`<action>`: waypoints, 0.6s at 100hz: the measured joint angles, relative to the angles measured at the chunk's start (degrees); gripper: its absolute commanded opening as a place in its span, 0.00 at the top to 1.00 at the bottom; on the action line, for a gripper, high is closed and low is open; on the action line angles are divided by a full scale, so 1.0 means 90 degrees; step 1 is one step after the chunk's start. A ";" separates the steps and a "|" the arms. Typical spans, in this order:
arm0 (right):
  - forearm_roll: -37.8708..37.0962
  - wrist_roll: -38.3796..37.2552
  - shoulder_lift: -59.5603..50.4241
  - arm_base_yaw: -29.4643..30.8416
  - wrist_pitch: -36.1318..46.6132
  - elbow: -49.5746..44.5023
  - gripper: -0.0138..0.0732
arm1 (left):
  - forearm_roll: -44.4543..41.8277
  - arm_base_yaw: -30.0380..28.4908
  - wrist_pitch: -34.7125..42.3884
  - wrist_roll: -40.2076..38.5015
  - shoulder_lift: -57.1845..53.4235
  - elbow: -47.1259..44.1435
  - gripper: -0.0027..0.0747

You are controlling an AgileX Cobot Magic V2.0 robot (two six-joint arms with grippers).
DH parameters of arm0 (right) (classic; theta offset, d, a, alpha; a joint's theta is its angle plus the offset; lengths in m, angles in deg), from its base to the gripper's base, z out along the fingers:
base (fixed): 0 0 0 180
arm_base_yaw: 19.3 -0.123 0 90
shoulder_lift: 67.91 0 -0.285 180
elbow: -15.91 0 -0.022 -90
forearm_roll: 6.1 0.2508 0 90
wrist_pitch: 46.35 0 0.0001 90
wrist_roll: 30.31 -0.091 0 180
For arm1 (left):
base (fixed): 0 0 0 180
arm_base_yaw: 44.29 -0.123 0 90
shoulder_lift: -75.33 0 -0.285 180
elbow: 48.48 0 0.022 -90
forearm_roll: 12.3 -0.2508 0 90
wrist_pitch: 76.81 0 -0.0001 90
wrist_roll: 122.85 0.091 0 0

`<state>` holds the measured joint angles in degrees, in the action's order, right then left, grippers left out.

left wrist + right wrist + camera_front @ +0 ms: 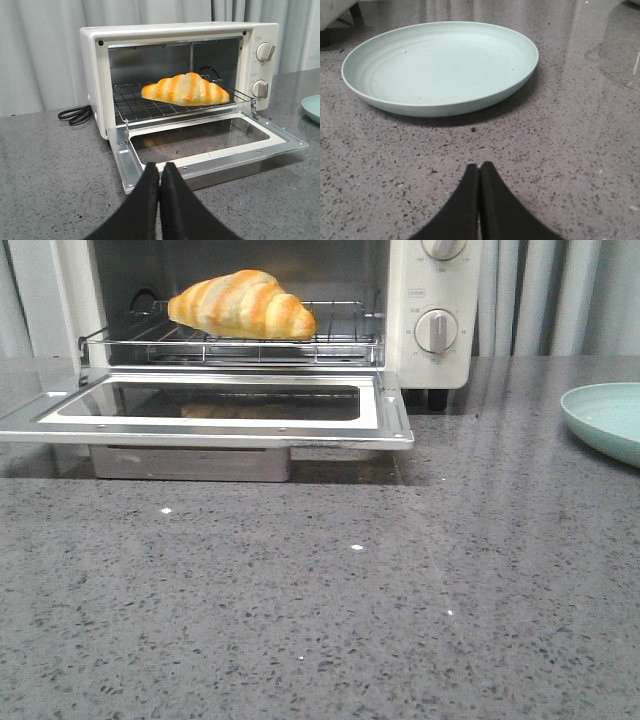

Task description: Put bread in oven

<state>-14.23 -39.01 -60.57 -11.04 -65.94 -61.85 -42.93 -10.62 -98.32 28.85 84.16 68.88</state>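
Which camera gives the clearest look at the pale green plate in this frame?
The right wrist view: the pale green round plate is in its upper left part, whole rim visible, nothing on it, resting on the speckled grey stone counter. The front view catches only its left part at the right edge; the left wrist view shows a sliver.

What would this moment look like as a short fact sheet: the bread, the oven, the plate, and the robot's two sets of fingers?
bread: lying on the wire rack inside the oven
oven: door folded down flat, fully open
plate: pale green, empty, on the counter to the right of the oven
left gripper: fingers closed, holding nothing, in front of the open door
right gripper: fingers closed, holding nothing, near the plate
counter: grey speckled stone
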 measured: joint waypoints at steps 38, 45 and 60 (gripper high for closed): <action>0.0000 0.0000 0.0000 0.0000 0.0000 0.0000 0.93 | 0.2163 -0.1353 0.0152 0.1905 0.0000 -0.0411 0.99; 0.0000 0.0000 0.0000 0.0000 0.0000 0.0000 0.93 | 0.2683 -0.1827 0.0221 0.2326 0.0000 -0.0607 0.99; -0.0011 0.0015 0.0000 0.0000 0.0000 0.0000 0.93 | 0.3073 -0.2396 0.0430 0.2695 0.0000 -0.1013 0.99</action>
<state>-14.33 -38.88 -60.57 -11.04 -65.94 -61.85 -15.27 -32.18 -94.45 53.10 84.16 59.76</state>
